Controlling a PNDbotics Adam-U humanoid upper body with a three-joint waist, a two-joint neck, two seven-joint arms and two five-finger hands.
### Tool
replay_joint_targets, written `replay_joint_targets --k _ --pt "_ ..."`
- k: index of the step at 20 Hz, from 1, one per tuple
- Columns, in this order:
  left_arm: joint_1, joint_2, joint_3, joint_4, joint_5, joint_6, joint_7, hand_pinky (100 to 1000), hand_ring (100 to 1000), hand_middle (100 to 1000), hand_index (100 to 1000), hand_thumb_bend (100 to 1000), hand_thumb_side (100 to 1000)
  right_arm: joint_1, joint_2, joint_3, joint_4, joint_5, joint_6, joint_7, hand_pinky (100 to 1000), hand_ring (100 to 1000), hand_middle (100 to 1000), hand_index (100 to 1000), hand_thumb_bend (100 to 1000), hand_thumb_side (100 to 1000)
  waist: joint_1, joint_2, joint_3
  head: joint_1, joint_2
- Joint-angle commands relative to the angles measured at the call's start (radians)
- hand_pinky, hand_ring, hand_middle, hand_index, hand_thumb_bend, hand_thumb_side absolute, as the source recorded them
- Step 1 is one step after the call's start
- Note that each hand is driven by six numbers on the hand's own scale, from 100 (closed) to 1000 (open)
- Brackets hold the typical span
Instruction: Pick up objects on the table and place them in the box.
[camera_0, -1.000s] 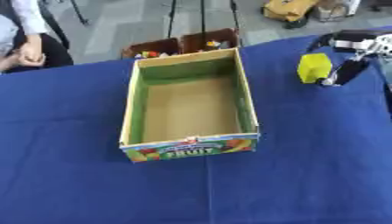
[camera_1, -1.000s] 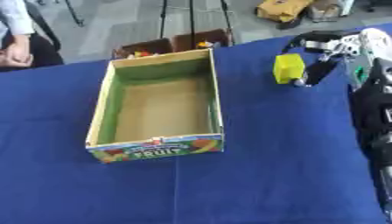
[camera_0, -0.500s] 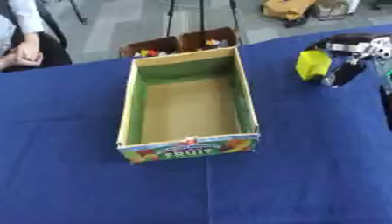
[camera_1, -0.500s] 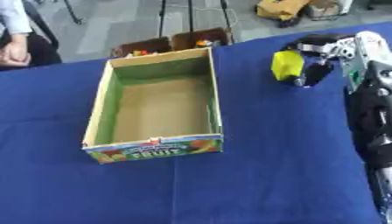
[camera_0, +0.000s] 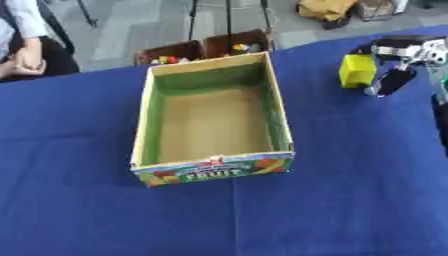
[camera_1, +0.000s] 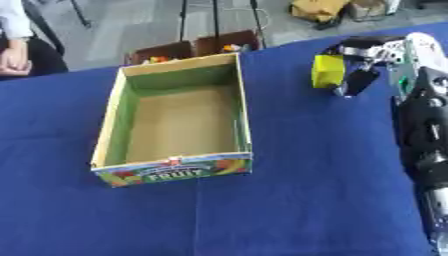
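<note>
Right hand (camera_1: 363, 60) grips yellow block (camera_1: 328, 71) at fingertips.

One open cardboard box (camera_0: 213, 166) stands on the one blue-covered table (camera_0: 332, 200), near the centre and a little toward 9 o'clock, with nothing visible inside it. One yellow block (camera_1: 328, 71) shows at about 2 o'clock, in the curled fingers of the one robot hand in view, the right hand (camera_1: 360, 60). Beyond the table's far edge, toward 12 o'clock, sit two brown bins (camera_0: 210, 46) (their small coloured contents are too blurred to count).
</note>
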Motion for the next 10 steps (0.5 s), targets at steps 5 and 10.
replay_joint_targets --k 5,10 --pt "-0.007 0.007 -0.003 -0.020 -0.004 0.008 -0.008 815 880 832 974 100 960 -0.032 -0.003 -0.004 -0.046 0.010 -0.081 0.011 725 905 396 681 328 192 0.002 -0.006 -0.003 0.004 -0.011" --pt "-0.010 0.007 -0.002 -0.020 -0.002 0.012 -0.009 815 879 831 973 100 961 -0.032 -0.002 -0.004 -0.042 0.039 -0.079 -0.048 701 870 306 553 326 184 -0.003 -0.006 -0.001 0.006 -0.014"
